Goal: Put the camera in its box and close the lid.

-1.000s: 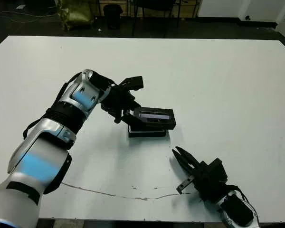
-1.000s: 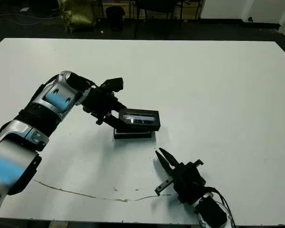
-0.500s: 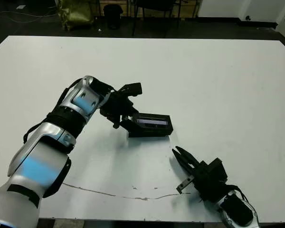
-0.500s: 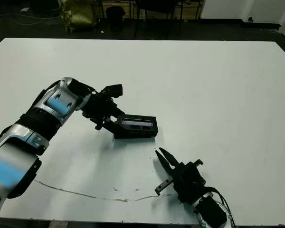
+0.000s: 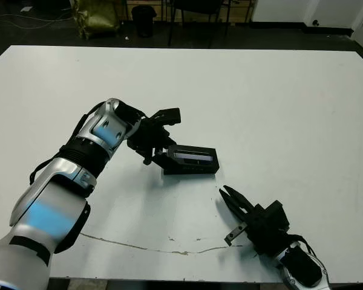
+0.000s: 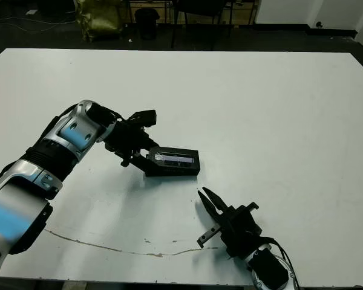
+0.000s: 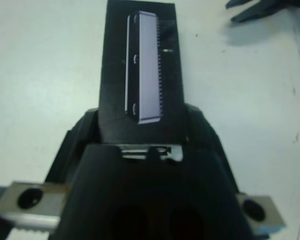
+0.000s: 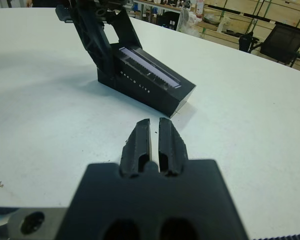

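Left wrist view: lid pinched at one end, over the box

Left gripper (image 5: 161,155) clamped on the near short end of the lid (image 7: 140,50), one black finger against each long side wall. Grey strip (image 7: 145,70) facing up, running lengthwise away from the fingers. Lid resting low on the white table (image 5: 290,109) as one black block. Box presumably beneath it, not separable from the lid in these views. Camera not in sight; probably inside, though unconfirmed. Cannot tell whether the lid sits flush all round.

Right gripper (image 5: 230,198) nearer the table's front edge, apart from the block, tips aimed toward it. Fingers (image 8: 140,140) almost together with only a slit between them, holding nothing.

Handling, as a judgement: light, rigid cardboard with smooth printed walls, so likely slippery under hard pads and easily dented by a firm squeeze. Best held across the long walls near an end, as now, with modest force. For seating, best pressed evenly on the flat top rather than at one corner, lest the far end tip up or the light box slide on the table.
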### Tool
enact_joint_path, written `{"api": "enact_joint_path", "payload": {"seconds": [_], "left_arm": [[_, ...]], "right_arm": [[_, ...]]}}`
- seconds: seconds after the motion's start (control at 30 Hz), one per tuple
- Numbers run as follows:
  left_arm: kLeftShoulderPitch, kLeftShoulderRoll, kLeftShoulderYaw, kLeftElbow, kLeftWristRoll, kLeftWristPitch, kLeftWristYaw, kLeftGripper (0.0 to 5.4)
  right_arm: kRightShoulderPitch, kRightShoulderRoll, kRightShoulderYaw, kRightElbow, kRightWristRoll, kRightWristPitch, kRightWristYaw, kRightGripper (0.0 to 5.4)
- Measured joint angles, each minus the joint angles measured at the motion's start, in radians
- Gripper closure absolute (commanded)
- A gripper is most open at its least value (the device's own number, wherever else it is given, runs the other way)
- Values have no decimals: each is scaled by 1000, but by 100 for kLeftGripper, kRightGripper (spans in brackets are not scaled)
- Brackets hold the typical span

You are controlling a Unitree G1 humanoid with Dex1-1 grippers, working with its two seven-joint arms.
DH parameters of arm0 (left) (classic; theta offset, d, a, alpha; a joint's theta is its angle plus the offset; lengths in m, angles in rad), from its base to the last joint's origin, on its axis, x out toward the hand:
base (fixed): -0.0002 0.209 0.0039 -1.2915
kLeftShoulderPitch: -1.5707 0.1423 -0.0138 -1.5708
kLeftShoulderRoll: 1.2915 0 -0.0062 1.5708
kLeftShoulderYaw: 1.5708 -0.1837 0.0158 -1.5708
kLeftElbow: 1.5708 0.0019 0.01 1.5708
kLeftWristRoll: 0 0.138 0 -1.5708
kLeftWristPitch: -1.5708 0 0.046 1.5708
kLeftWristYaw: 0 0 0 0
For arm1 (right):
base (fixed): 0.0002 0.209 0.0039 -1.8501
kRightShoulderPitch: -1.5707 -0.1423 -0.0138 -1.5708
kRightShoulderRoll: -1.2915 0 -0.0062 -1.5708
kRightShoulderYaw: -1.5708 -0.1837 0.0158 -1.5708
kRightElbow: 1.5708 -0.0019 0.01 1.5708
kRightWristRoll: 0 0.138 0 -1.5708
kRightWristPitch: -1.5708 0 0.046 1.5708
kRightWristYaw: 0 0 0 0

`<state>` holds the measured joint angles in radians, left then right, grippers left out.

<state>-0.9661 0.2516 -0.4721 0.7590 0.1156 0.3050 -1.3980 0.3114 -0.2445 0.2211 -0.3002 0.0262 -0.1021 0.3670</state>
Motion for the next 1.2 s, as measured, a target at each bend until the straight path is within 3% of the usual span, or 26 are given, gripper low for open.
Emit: {"api": "enact_joint_path", "payload": {"seconds": [1.2], "left_arm": [[9,12,15,94,-3,-106,-3,299]], "right_arm": [[-7,5,-5,49,-3,-67,3,540]]}}
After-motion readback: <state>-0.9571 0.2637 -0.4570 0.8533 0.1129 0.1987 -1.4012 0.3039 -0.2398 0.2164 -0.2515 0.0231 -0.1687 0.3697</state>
